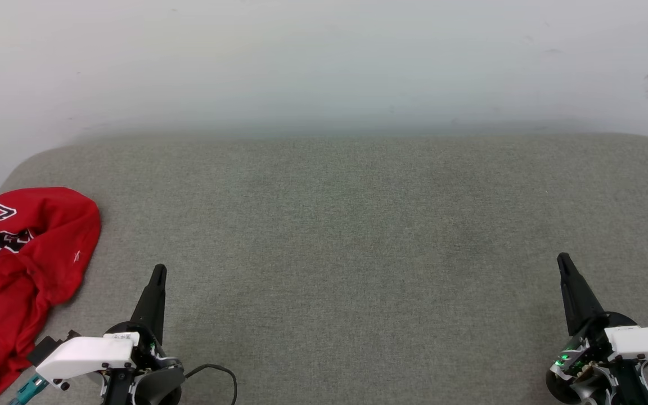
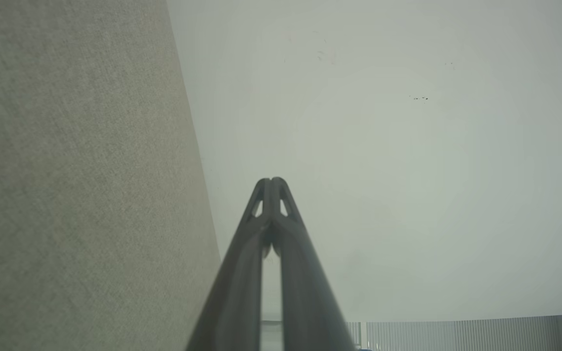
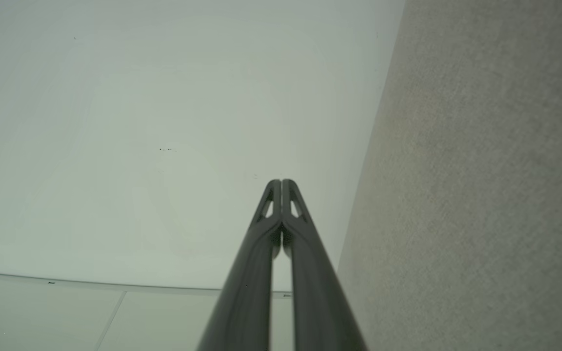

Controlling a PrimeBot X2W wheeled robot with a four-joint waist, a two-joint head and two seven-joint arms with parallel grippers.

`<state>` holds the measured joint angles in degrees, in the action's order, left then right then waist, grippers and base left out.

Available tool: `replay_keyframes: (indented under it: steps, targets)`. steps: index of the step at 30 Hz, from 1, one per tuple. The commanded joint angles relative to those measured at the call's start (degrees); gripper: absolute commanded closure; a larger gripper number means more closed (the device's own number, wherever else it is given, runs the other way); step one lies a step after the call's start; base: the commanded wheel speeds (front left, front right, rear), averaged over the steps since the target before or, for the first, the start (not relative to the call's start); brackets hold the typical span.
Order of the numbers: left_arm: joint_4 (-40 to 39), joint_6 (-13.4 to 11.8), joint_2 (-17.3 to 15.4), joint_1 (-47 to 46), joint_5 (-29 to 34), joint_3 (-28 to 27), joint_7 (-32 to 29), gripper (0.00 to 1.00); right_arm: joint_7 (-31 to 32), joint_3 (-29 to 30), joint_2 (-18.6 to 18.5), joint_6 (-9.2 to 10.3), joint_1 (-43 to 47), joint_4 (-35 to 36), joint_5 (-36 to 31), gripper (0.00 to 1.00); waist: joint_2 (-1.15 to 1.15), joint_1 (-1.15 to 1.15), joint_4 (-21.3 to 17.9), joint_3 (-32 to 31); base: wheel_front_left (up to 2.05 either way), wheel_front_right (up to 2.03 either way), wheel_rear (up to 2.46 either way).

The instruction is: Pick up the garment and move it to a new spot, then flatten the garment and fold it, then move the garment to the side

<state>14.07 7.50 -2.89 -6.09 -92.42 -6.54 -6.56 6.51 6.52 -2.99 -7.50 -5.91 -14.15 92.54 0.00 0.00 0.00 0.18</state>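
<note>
Logged garment [image 1: 20, 270] crumpled at table's [image 1: 358, 253] far-left edge, near left gripper [image 1: 158, 270]. Noted its jaws & right gripper's [image 1: 563, 259] pressed together, empty. Judged pick-up not begun; next req'd left jaws parted, reach leftward.

The head camera looks down over the fingers [image 1: 152, 298] onto the grey cushion [image 1: 358, 253]. Each wrist camera peers closely along its fingers at the pale wall [image 2: 408, 170] beyond. All views share both.
</note>
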Motion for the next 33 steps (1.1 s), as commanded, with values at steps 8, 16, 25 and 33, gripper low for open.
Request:
replay_keyframes:
  steps: [8,16,25,33]
  targets:
    - [-0.01,0.1,0.13,-0.36,0.0,-0.14,-0.11,1.0,0.0,0.0,0.18,0.02,-0.8,-0.08,-0.3,1.0,0.0,0.0,0.0,0.0,0.0,0.0,0.0]
    - [-0.01,0.1,0.13,-0.36,0.0,-0.14,-0.11,1.0,0.0,-0.01,0.18,0.02,-0.8,-0.08,-0.3,1.0,0.0,0.0,0.0,0.0,0.0,0.0,0.0]
    - [-0.01,0.1,0.13,-0.36,0.0,-0.14,-0.11,1.0,-0.01,-0.01,0.18,0.02,-0.8,-0.08,-0.29,1.0,0.0,0.0,0.0,0.0,0.0,0.0,0.0]
    - [-0.04,-0.01,0.04,-0.26,0.25,1.44,1.47,0.0,-1.3,-0.76,0.03,0.01,0.16,0.29,-0.59,0.0,0.0,0.0,0.03,0.05,0.0,0.0,0.0]
